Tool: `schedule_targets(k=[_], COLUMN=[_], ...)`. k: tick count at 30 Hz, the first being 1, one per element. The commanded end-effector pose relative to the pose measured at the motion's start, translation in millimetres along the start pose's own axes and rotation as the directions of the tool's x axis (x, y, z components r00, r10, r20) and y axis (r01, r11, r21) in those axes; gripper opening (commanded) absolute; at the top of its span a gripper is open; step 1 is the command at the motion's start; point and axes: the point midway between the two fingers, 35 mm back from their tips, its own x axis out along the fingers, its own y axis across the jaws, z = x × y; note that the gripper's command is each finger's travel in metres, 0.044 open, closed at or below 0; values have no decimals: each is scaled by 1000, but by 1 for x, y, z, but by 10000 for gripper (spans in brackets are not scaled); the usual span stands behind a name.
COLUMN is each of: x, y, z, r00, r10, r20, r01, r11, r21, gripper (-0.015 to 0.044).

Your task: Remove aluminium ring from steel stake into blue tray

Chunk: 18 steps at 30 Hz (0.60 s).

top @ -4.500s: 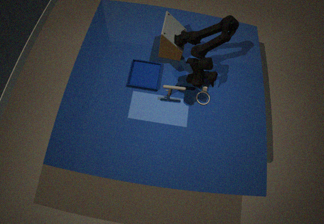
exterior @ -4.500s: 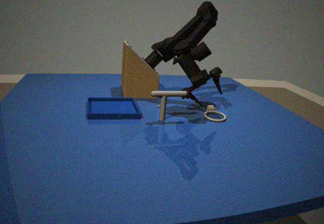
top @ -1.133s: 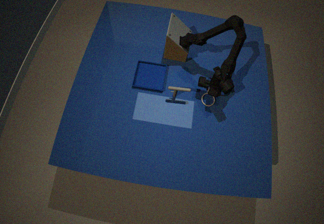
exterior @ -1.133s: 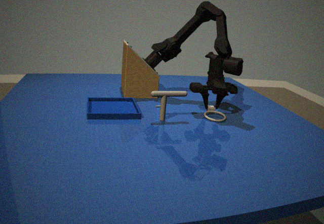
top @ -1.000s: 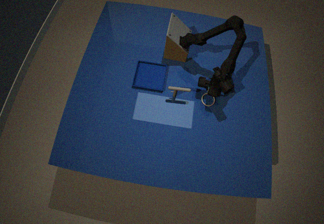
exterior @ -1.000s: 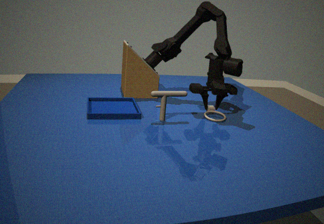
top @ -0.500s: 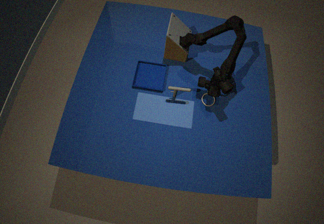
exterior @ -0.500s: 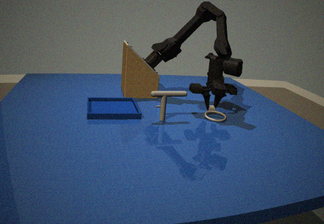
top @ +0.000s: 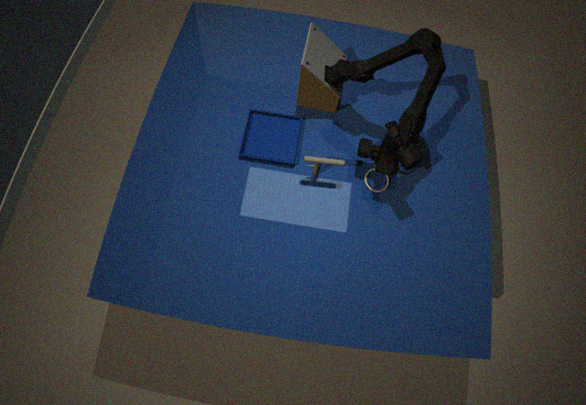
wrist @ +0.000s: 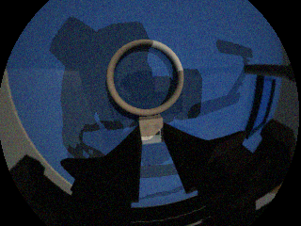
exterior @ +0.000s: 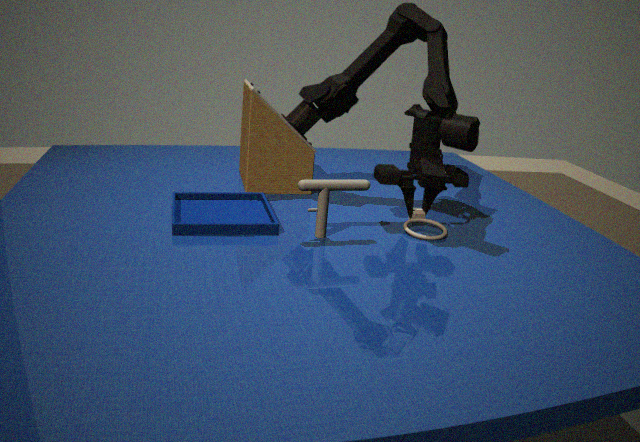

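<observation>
1. Between the fingertips of my pincer (top: 384, 171) (exterior: 419, 215) (wrist: 151, 134) sits the welded tab (exterior: 418, 214) (wrist: 150, 127), clenched from both sides; I judge it is gripped there because it offers flat faces and leaves the hoop unobstructed.
2. Just beyond the tips, the aluminium ring (top: 365, 183) (exterior: 425, 237) (wrist: 111, 89) lies low and about level, off the stake and outside the tray. Its band is round in section, smooth and dull grey-beige, against the blocky tab.
3. Farther off, to one side of the pincer, the steel stake (top: 315, 172) (exterior: 322, 215) stands upright with nothing around its foot. Its rounded cross-bar (top: 324, 159) (exterior: 333, 185) makes a T, so I would lift and carry the ring clear of that overhang.
4. Past the stake, farthest from the pincer of these, waits the blue tray (top: 267, 160) (exterior: 225, 229) (wrist: 256, 101), square and shallow with a raised rim. The next move, I reckon, is a lift over that rim, keeping the ring level so it settles flat.
</observation>
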Motion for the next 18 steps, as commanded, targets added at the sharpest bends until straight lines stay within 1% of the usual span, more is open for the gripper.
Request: schedule_targets(k=[1,18], x=[-2,-27], y=[0,-1], z=[0,2], r00=[1000,1000], r10=[0,-5], r20=[1,1], r01=[0,5], r11=[1000,1000], r21=[-1,2], gripper=[0,0])
